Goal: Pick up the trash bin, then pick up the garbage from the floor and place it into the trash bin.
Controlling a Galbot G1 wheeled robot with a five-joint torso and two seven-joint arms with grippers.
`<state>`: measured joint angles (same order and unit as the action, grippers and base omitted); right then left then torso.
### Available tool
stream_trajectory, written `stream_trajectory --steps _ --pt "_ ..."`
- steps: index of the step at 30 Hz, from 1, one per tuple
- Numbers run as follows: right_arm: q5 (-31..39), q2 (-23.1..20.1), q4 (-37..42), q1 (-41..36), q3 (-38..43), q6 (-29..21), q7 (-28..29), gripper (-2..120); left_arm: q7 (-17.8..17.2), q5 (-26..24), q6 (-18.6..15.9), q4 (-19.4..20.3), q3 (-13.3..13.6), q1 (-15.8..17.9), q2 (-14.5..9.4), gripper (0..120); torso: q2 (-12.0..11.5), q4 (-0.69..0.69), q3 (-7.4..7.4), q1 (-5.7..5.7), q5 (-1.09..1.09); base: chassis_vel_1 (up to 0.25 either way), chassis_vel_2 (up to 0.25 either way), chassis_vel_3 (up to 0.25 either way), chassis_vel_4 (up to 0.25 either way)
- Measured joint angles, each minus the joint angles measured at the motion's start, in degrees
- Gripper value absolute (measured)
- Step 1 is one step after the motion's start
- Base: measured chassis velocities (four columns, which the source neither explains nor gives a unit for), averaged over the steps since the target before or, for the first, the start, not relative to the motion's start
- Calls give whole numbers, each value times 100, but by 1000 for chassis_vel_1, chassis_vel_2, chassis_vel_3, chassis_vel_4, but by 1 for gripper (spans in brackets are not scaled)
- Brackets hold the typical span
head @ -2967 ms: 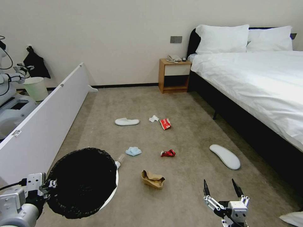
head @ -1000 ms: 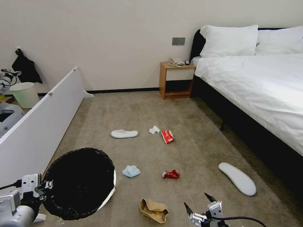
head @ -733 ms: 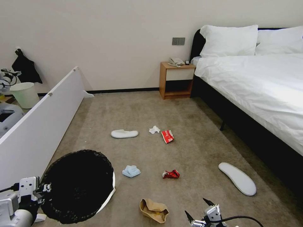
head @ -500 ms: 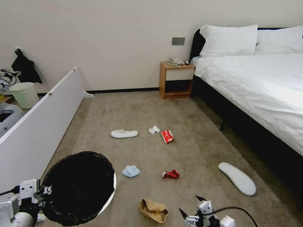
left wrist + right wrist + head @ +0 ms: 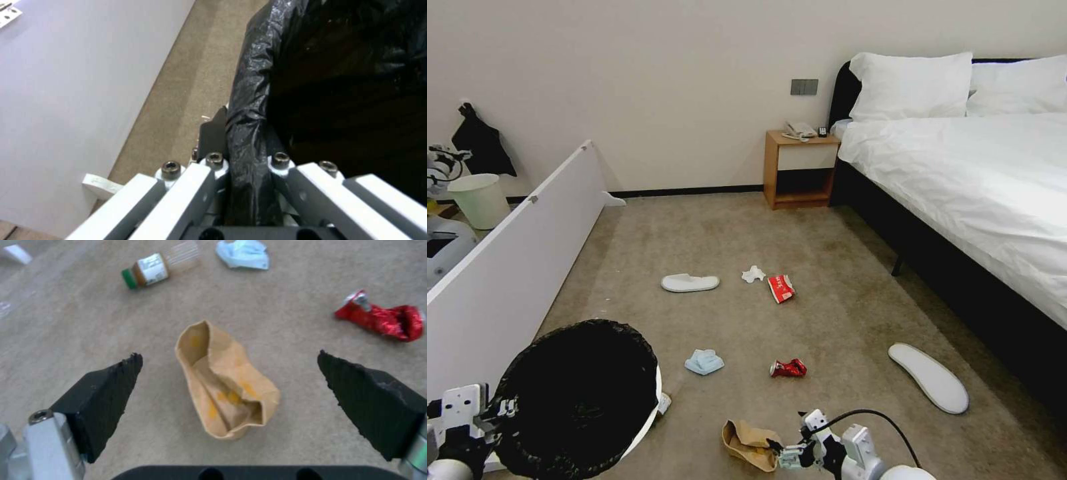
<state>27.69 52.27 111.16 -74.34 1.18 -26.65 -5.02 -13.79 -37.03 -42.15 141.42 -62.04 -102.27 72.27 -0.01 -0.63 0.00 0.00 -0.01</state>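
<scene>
Trash bin [image 5: 577, 400] at lower left blocks most of the brown bottle [image 5: 151, 269]. Left hand [image 5: 245, 156] clenched on the bin's bagged rim. Right hand [image 5: 229, 386] spread wide, low over the crumpled brown paper [image 5: 225, 383] on the floor, touching nothing.

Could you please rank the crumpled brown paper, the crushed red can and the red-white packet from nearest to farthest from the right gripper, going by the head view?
1. Crumpled brown paper: right beside the open right gripper, on its left.
2. Crushed red can: farther out on the carpet, ahead of the gripper.
3. Red-white packet: farthest, mid-floor beside the white tissue.
</scene>
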Motion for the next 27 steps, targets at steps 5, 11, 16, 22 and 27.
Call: stream_trajectory --steps 5,11,16,22,27 --pt "53 -92 -28 221 -247 -46 -96 100 -1 18 0 1 24 7 17 3 0 1 0 0 0 0 0 0 0" --pt "14 -65 -291 599 -661 -106 -127 100 -10 33 1 28 37 21 38 3 0 0 0 0 0 0 0 0 0" --pt "-45 -26 -444 857 -873 -252 -119 100 -18 33 2 43 27 23 41 3 0 1 0 0 1 0 0 0 0" --pt "-146 36 -642 1163 -1129 -596 -112 100 -27 54 2 44 65 47 89 3 0 1 0 0 1 0 0 0 0" --pt "-155 188 -882 1396 -1306 -744 -117 100 -31 61 2 44 68 50 103 3 1 1 0 0 0 0 0 0 0"
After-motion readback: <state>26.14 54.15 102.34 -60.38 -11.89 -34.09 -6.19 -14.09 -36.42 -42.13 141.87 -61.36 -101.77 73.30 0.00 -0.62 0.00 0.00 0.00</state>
